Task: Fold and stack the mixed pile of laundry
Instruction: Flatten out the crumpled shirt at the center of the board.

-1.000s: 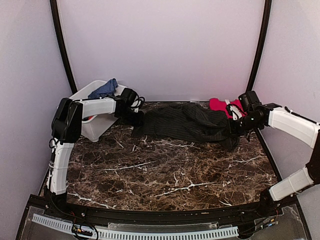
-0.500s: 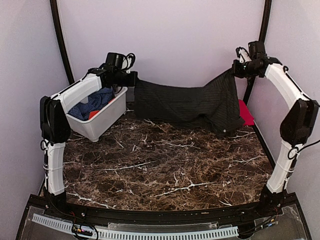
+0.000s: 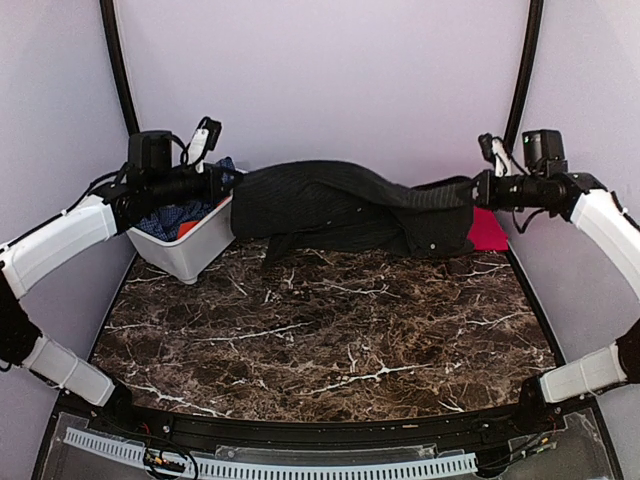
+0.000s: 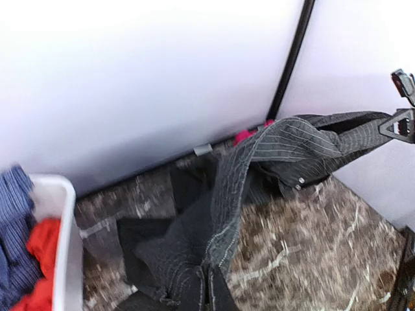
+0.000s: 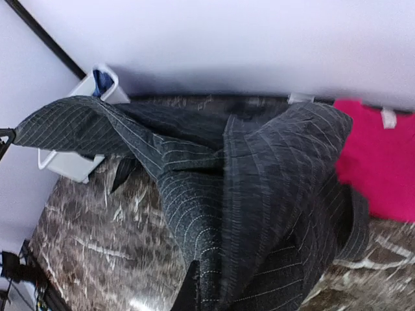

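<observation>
Pinstriped shirt (image 3: 335, 205) matt cloth; table (image 3: 330, 335) glossy marble.

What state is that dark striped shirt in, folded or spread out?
Spread out, not folded: the pinstriped shirt hangs stretched between the left gripper and the right gripper.

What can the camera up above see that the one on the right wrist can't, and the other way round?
Only the overhead view: both arms, with the left fingers and right fingers each shut on an end of the pinstriped shirt, held up between them; also an orange piece in the white bin.
Only the right wrist view: the shirt's stripes and seam stitching close up, and a white tag on the red cloth.
Both: the shirt, red cloth, bin, blue garment and marble table.
</observation>
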Available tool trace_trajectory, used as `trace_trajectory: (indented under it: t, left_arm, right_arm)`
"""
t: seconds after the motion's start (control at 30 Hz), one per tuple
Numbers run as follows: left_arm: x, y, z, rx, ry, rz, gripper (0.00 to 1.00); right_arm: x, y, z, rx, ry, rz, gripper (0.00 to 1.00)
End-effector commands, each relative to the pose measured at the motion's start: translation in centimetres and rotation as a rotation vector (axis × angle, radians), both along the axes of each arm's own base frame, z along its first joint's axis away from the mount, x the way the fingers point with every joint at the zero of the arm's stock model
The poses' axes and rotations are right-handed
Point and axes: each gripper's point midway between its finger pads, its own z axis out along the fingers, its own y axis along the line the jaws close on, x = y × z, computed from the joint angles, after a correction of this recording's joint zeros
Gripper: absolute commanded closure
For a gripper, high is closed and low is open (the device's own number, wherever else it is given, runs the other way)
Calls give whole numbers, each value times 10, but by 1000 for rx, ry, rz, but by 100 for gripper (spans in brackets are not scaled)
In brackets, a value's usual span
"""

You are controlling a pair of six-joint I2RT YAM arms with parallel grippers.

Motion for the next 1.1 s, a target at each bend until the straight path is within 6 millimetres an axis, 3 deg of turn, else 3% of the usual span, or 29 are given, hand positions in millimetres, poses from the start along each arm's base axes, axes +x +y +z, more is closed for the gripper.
trace_trajectory:
  t: [0.0, 0.03, 0.07, 0.1, 0.13, 0.17, 0.2, 0.27, 0.37, 0.4, 0.43, 0.47, 0.5, 0.53, 0.57, 0.63, 0.67, 0.7, 0.9, 1.07]
  left_arm:
    - [-79, 1, -92, 73, 202, -128, 98]
    - [-97, 10, -97, 86, 229, -111, 84]
    - [-111, 14, -119, 90, 298, -102, 74]
    - [-128, 23, -124, 74, 339, -85, 54]
    - [-135, 27, -125, 66, 352, -81, 48]
    - [-147, 33, -120, 44, 347, -74, 38]
    - [-154, 38, -109, 23, 314, -64, 30]
    - [-152, 48, -106, 28, 301, -7, 25]
    - [-132, 56, -109, 101, 315, 80, 25]
    - [-122, 53, -125, 138, 365, 93, 26]
    - [-113, 52, -124, 148, 378, 112, 27]
    - [-103, 49, -143, 184, 436, 125, 28]
    - [-93, 45, -139, 175, 441, 139, 29]
    - [-83, 41, -157, 197, 489, 152, 30]
    - [-76, 37, -155, 180, 499, 154, 30]
    - [-64, 21, -182, 187, 578, 125, 31]
    - [-61, 14, -184, 182, 585, 106, 31]
    - [-60, 8, -202, 211, 626, 98, 31]
    - [-76, -4, -253, 371, 773, 57, 28]
    - [-83, -1, -281, 443, 839, 40, 28]
  right_arm:
    - [-71, 26, -101, 30, 328, 97, 85]
    - [-89, 26, -114, 26, 379, 99, 61]
    - [-102, 21, -121, 17, 412, 78, 42]
    - [-111, 16, -120, 12, 412, 59, 28]
    - [-119, 13, -115, 10, 401, 53, 9]
    - [-124, 10, -107, 5, 376, 45, 2]
    - [-125, 7, -100, -2, 351, 36, 2]
    - [-118, 4, -94, -21, 327, 24, 1]
    - [-94, 10, -104, -37, 343, 33, 3]
    - [-85, 13, -110, -36, 349, 40, 5]
    - [-77, 17, -119, -33, 369, 49, 6]
    - [-69, 21, -128, -33, 383, 59, 8]
    - [-61, 24, -137, -35, 396, 66, 11]
    - [-52, 26, -145, -38, 410, 67, 13]
    - [-45, 30, -151, -40, 419, 76, 15]
    - [-31, 38, -166, -46, 447, 90, 19]
    - [-26, 43, -171, -50, 452, 99, 20]
    - [-22, 47, -179, -65, 470, 105, 20]
    - [-35, 61, -243, -253, 609, 115, 17]
    - [-41, 49, -293, -375, 707, 57, 19]
